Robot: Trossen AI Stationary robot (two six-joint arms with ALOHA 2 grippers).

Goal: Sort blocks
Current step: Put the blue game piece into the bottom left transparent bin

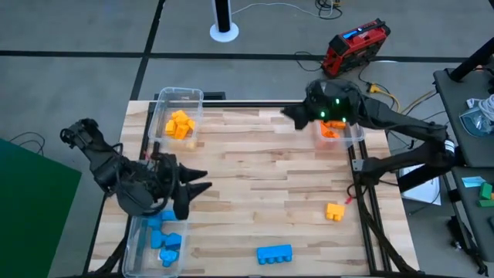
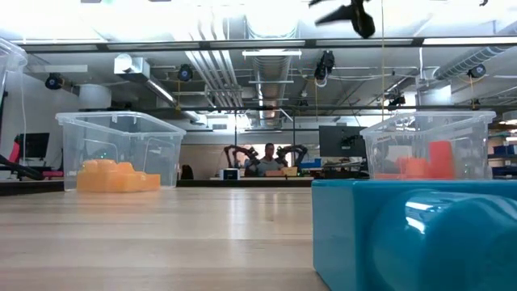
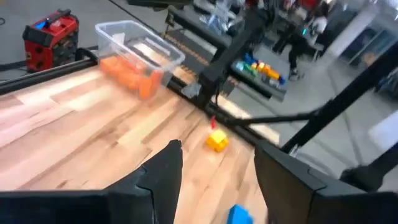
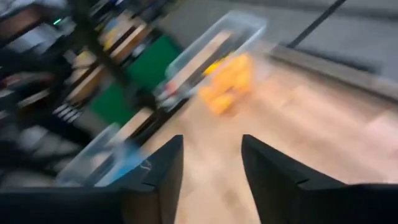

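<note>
The butcher-block table (image 1: 255, 166) is showing pale, smooth wood. The bins (image 2: 121, 149) are looking clear plastic; the blue block (image 2: 420, 234) is gleaming glossy.

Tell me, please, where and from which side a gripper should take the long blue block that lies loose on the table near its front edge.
The blue block lies flat with its long side along the table's front edge, nothing touching it. Probably best is to come straight down and close the fingers across its narrow width at the middle, so it stays balanced. The left gripper, open above the table, is the nearer one; the right gripper is at the far side.
</note>
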